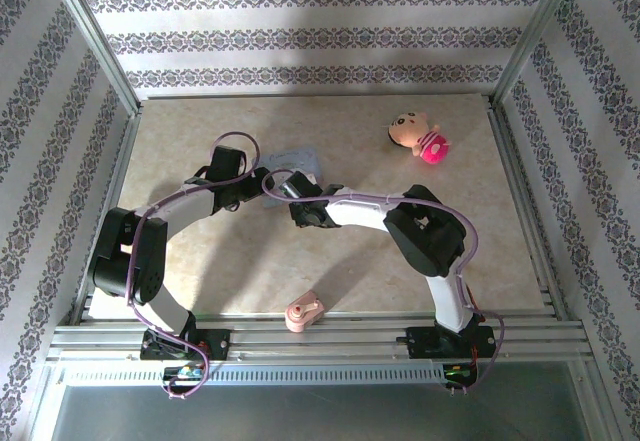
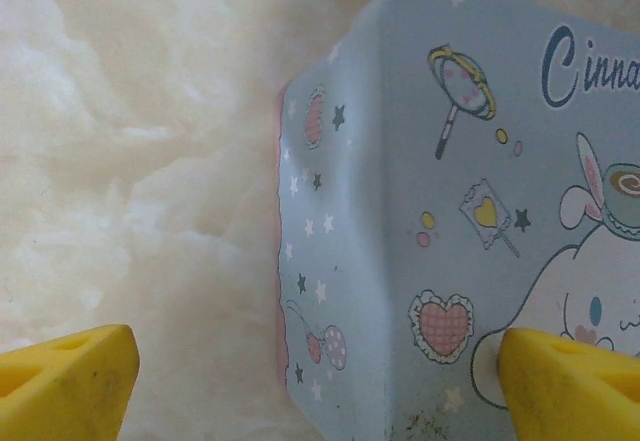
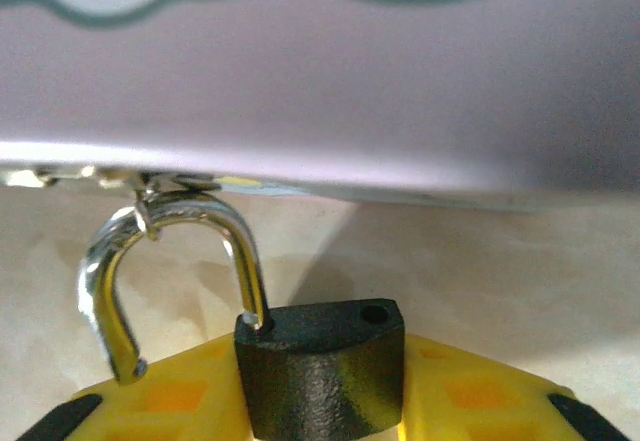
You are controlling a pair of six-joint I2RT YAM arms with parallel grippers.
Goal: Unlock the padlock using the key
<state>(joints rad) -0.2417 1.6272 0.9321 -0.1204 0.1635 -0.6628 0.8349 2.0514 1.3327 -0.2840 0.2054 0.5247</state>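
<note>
**Padlock open at the tin's edge, right tool clamped on its body**

From above, the two arms cross over the blue tin (image 1: 296,158) at mid-surface and cover most of it. The padlock is too small and too covered there to make out. In the right wrist view the bottom of the picture cuts off the lower part of the padlock (image 3: 320,366), so its underside is hidden, and the tin's wall above it is a blur. In the left wrist view the tin runs off the right edge, its printed word breaking off after "Cinna". The surface (image 2: 130,161) beside it is a pale blur.

The padlock is a small black block with a rough finish. Its silvery shackle (image 3: 240,241) stands open. One leg sits in the body and the other ends free to the left, with the second hole on top of the body empty. The shackle's bend is hooked through a small metal loop (image 3: 147,223) under the tin's lower edge, so the lock sits just beside the tin. Whether it touches the surface cannot be told.

The tin's lid is down, and what it holds cannot be seen.

The right tool (image 3: 320,401) is clenched on the padlock, a yellow finger against each side of the body. The left tool (image 2: 318,389) is released, with one fingertip over the tin's printed face and the other over the surface.
</note>
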